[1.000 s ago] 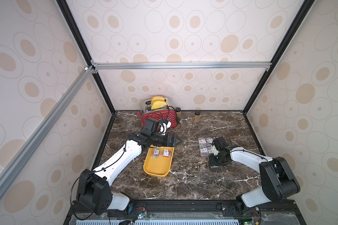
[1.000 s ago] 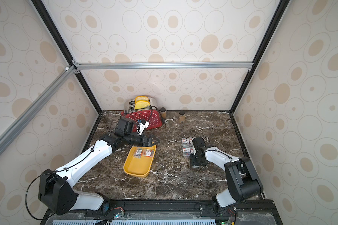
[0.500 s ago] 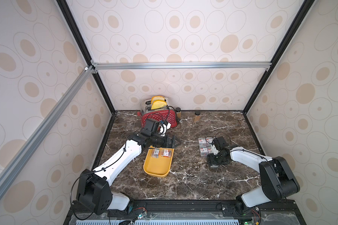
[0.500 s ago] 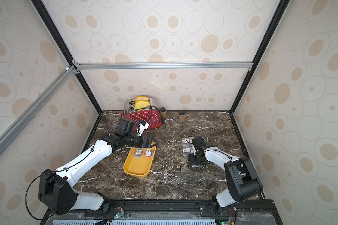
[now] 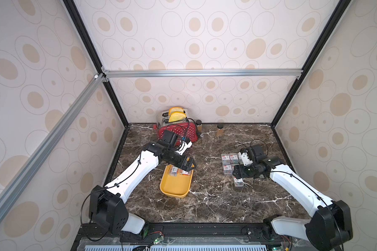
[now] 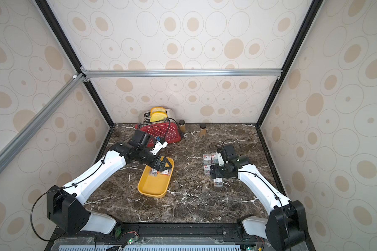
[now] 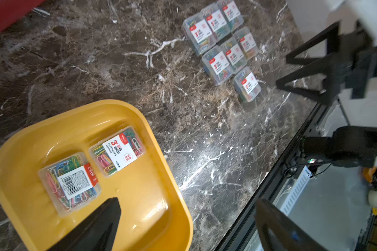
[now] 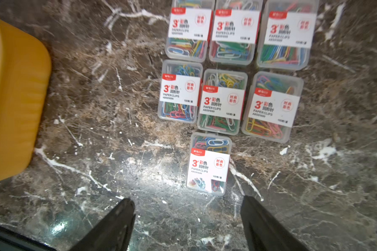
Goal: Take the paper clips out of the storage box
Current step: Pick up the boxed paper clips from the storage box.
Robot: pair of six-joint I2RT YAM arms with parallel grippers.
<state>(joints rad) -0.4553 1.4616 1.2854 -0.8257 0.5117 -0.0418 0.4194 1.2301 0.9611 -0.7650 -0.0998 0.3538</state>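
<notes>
The yellow storage box [image 5: 175, 187] [image 6: 153, 187] lies left of centre on the marble. Two paper clip cases sit at its far end, one barcode side up [image 7: 71, 184], the other label up [image 7: 118, 152]. My left gripper [image 5: 188, 167] [image 7: 187, 202] hangs open just above them, empty. Several more cases [image 5: 229, 160] [image 8: 224, 65] lie in rows on the right of the table. One further case [image 8: 209, 165] [image 5: 238, 182] lies alone in front of those rows. My right gripper [image 5: 237, 171] [image 8: 187, 201] stands open over bare marble just short of that case, not touching it.
A red dotted toaster [image 5: 176, 131] with yellow slices stands against the back wall. Two small brown jars [image 5: 198, 126] [image 5: 219, 130] stand beside it. Patterned walls close in the left, right and back. A black rail [image 7: 270, 180] runs along the table's front edge.
My right gripper's jaws have spread apart and left the lone case lying on the marble. The left arm has swung its gripper toward the front, over the box's far end.
</notes>
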